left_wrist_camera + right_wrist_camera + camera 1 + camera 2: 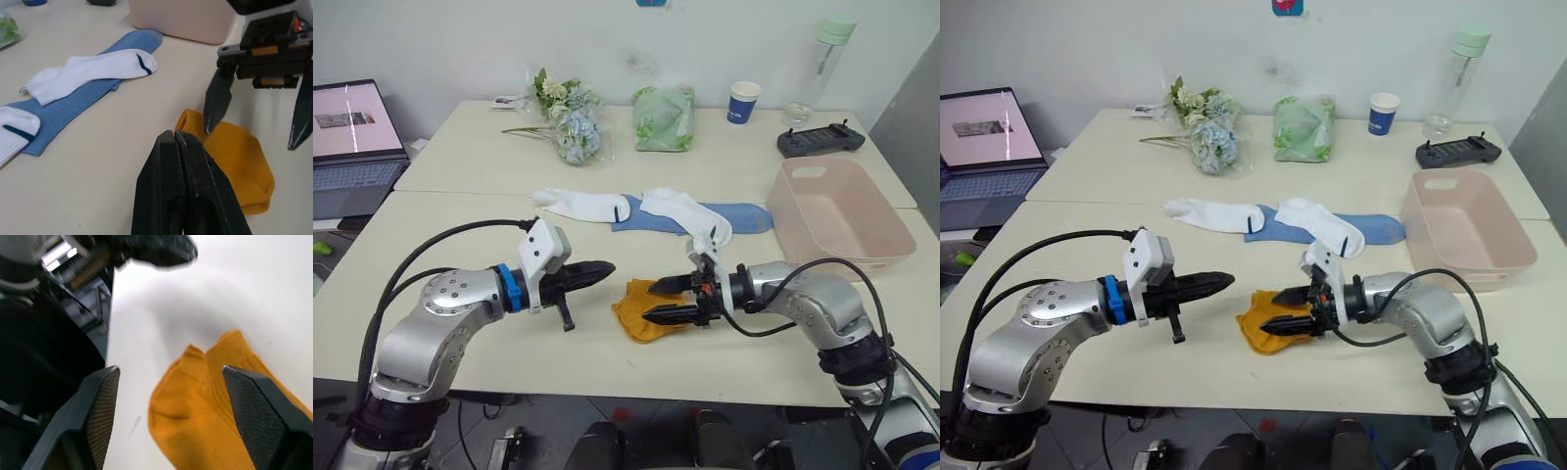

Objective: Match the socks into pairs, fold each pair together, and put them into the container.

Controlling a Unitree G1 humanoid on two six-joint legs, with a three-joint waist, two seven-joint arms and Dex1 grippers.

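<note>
Head views: you see the table (460, 211) whole, with two white socks (579, 204), blue socks (734, 215) lying under them (how many blue ones you cannot tell), and the mustard-yellow socks (641, 311) folded together as one bundle near the front edge. The container (840, 211), a pale pink tub, stands on the robot's right, just beside the blue toe end.
Left wrist view: here you get the left gripper (177, 139) close up, fingers pressed fully together, holding nothing, poised well above the table, to the left of the yellow bundle. One white sock (93, 71) lies across the blue.
Right wrist view: this gives you the right gripper (168, 382) spread wide, its fingers (100, 406) straddling the yellow bundle, gripping nothing; whether a tip touches the cloth you cannot tell.
</note>
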